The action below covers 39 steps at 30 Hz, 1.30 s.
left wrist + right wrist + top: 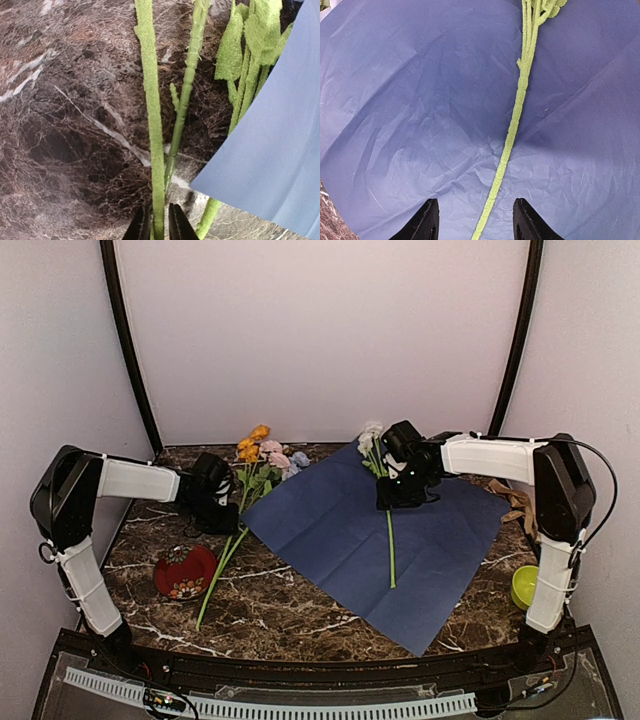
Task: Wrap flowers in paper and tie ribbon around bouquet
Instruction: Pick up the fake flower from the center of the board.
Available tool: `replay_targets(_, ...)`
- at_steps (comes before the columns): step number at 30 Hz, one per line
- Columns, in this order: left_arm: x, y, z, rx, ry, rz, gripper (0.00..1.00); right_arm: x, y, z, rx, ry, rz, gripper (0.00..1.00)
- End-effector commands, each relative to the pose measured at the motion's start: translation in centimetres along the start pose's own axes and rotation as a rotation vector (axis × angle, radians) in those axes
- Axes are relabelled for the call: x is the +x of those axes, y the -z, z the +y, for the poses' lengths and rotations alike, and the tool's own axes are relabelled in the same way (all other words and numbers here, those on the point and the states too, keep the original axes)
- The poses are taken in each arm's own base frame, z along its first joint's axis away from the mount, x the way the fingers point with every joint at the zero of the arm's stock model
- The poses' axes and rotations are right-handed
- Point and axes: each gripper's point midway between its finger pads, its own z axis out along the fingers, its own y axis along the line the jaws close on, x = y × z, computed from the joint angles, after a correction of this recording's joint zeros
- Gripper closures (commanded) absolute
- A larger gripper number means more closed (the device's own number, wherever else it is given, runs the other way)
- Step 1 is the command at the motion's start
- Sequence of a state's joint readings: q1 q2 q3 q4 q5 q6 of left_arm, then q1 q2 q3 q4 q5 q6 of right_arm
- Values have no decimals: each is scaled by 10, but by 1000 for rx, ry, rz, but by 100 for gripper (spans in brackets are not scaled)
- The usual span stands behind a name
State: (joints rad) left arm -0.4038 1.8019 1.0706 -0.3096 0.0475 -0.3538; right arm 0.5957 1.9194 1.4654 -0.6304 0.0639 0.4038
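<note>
On creased navy paper [420, 100] | green-stemmed flower [512, 125] | right hand [475, 222] released | left hand [159, 227] grasping stem [152, 125]

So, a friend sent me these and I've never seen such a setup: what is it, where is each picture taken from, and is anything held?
These are two robot arms bolted to a marble table. The wide picture looks down from above and behind them; the other two come from a camera on each wrist. A dark blue paper lies spread out with one white-headed flower on it; the right fingers stand open either side of its stem, holding nothing. The other flowers lie by the paper's left edge; the left fingers are nearly closed around one stem, though I can't tell if they pinch it. A red dish, a green bowl and a tan ribbon lie aside.
</note>
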Motion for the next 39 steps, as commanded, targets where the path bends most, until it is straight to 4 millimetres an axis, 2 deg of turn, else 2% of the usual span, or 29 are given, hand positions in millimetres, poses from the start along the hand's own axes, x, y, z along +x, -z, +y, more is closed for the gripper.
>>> replay_targets(1,-7,15,-3,39,13,-39,85,0,11,2,-2,14,-18,49)
replay_targets(6,-4,10,3,32,21,-20,96,0,12,3,-5,18,-18,49)
replay_targets(14,-4,13,5,20,20,-18,100,1,11,2,-4,20,-13,49)
replay_targets(18,-15,27,3,29,29,-73,100,2,11,1,-1,19,-13,49)
replay_targets(24,-39,61,7,79,89,-230,100,-1,16,2,-4,17,-25,49)
replay_targets(29,-52,86,2,137,108,-338,100,-8,26,7,-33,15,-51,48)
replay_targets(31,-60,106,-7,197,98,-419,100,-15,38,21,-108,30,-85,47)
replay_targets(34,-73,148,-29,326,71,-569,100,-32,78,70,-379,69,-188,46)
replay_targets(35,-77,170,-45,377,32,-635,100,-45,99,91,-491,93,-273,45)
replay_targets(37,-76,202,-79,459,-64,-723,100,-53,146,136,-739,160,-389,44)
replay_targets(39,-68,233,-118,562,-184,-808,100,-49,201,179,-1000,237,-483,40)
